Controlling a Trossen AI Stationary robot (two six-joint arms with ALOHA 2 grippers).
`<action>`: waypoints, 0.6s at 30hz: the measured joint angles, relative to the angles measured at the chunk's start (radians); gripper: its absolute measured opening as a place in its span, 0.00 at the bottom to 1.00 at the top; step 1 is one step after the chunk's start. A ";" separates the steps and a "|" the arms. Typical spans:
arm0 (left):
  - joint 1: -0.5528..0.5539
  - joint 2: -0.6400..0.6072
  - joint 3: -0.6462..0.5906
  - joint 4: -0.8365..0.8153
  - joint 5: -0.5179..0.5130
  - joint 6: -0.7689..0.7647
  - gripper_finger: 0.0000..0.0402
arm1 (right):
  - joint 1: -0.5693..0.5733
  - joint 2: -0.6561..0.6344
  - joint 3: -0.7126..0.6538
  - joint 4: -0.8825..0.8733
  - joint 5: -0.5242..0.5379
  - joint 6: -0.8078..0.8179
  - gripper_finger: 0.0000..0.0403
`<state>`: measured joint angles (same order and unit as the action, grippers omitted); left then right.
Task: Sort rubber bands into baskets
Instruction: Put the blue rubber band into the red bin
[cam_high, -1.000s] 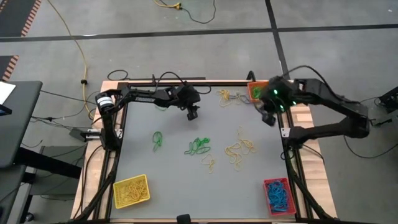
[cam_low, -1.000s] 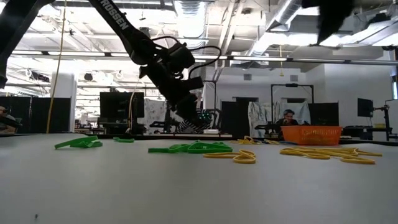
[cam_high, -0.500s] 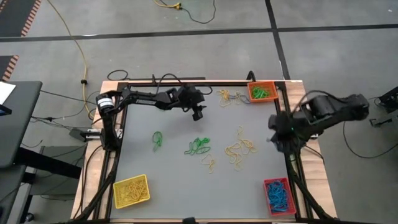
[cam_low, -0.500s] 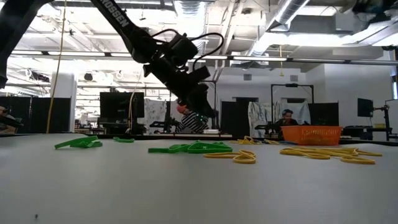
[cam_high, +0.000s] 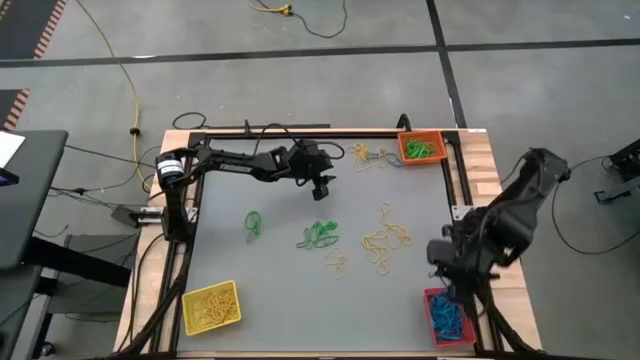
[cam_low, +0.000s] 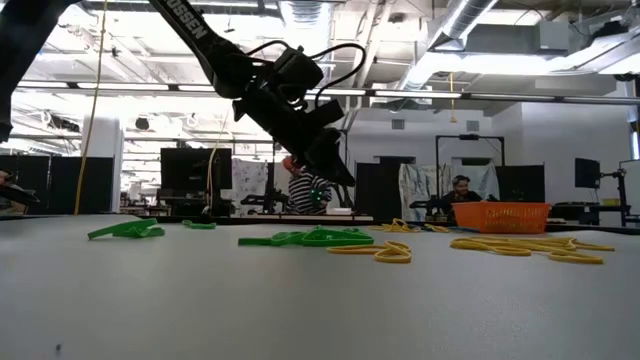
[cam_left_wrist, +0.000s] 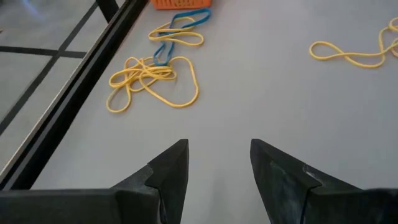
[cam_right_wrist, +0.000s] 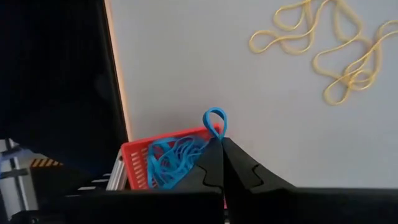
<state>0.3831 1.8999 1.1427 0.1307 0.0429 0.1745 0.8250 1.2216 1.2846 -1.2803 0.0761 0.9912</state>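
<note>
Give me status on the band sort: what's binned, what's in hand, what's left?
Binned: yellow bands in the yellow basket, green in the orange basket, blue in the red basket.
In hand: right gripper shut on a blue band above the red basket.
Left: green bands and yellow bands mid-table, plus a yellow-and-blue tangle near the orange basket. Left gripper open, empty.

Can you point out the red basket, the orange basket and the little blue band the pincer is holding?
red basket (cam_right_wrist: 133, 163): right wrist view, its near wall.
orange basket (cam_high: 403, 150): high view, its left rim.
blue rubber band (cam_right_wrist: 214, 117): right wrist view, loop above the fingertips.
</note>
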 joint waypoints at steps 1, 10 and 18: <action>-0.003 0.000 0.000 0.000 0.000 -0.001 0.41 | 0.019 0.022 0.000 0.002 0.000 0.025 0.05; -0.022 0.000 0.000 0.000 -0.001 -0.006 0.41 | 0.156 0.198 0.000 0.028 0.001 0.243 0.05; -0.031 0.000 0.000 0.002 -0.001 -0.007 0.41 | 0.211 0.325 0.000 0.073 -0.031 0.372 0.06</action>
<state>0.3523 1.8999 1.1427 0.1322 0.0422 0.1677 1.0365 1.5467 1.2846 -1.2069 0.0449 1.3629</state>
